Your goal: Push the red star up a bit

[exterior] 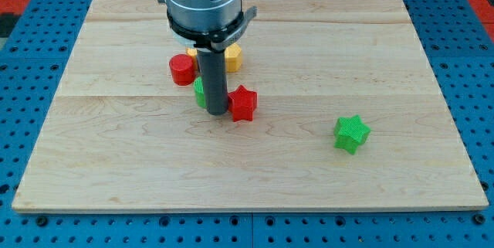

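Resting on the desk [432, 70], my tip [216, 113] (the tool here is a plain dark rod, with nothing to open or close and nothing held) sits against the left side of the red star [243, 103]. Just behind the tip, partly hidden by the rod, is a green block [199, 91]. Up and left lies a red cylinder [182, 69]; a yellow block [232, 57] sits above. Well off to the right, slightly lower, is a green star [352, 133].

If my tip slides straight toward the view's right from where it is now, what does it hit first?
Most likely the red star: it sits immediately right of my tip, apparently touching it. A green block is partly hidden behind the rod.
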